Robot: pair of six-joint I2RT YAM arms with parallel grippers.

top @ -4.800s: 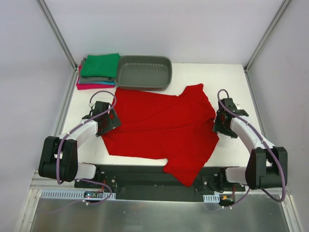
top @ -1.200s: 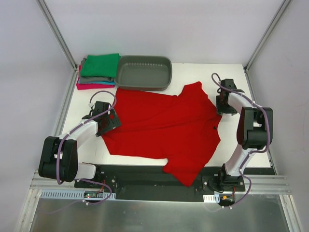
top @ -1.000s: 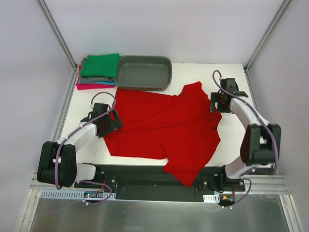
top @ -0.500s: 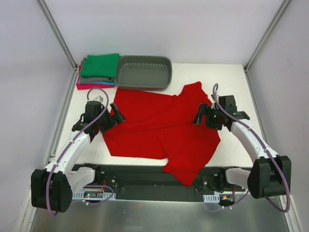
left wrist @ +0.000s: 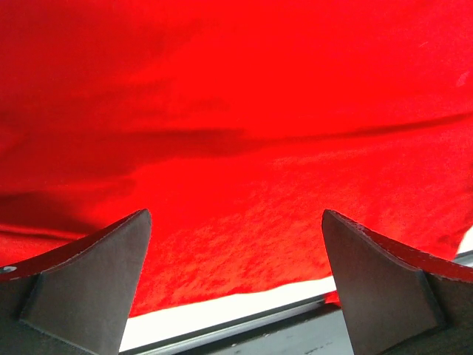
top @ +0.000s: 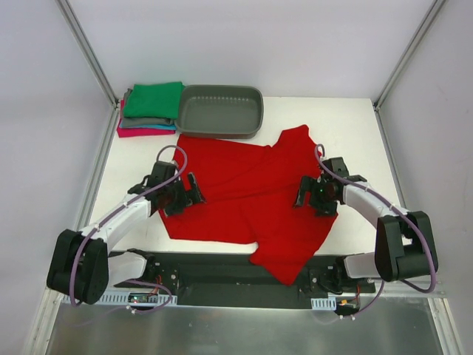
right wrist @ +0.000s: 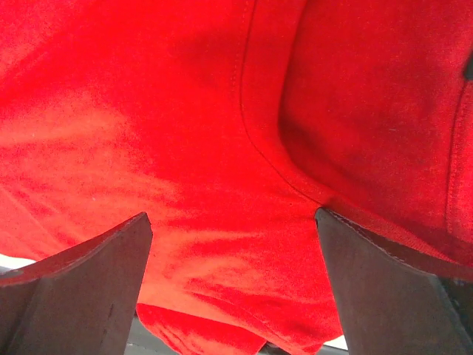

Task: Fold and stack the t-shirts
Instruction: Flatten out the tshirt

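A bright red t-shirt [top: 244, 192] lies spread out and unfolded across the middle of the white table, one sleeve hanging over the near edge. It fills the left wrist view [left wrist: 236, 133] and the right wrist view [right wrist: 222, 148]. A stack of folded t-shirts [top: 151, 109], green on top of grey, teal and magenta, sits at the back left. My left gripper [top: 185, 198] is open over the shirt's left part. My right gripper [top: 310, 197] is open over its right part. Both hold nothing.
A grey oval plastic tub [top: 220, 111] stands at the back, right of the stack and just behind the red shirt. The black base rail [top: 222, 266] runs along the near table edge. Bare white table [top: 362, 133] lies to the right.
Both grippers moved inward over the red shirt: the left from the shirt's left edge toward its body, the right from the shirt's right edge to the left. The shirt has not moved.
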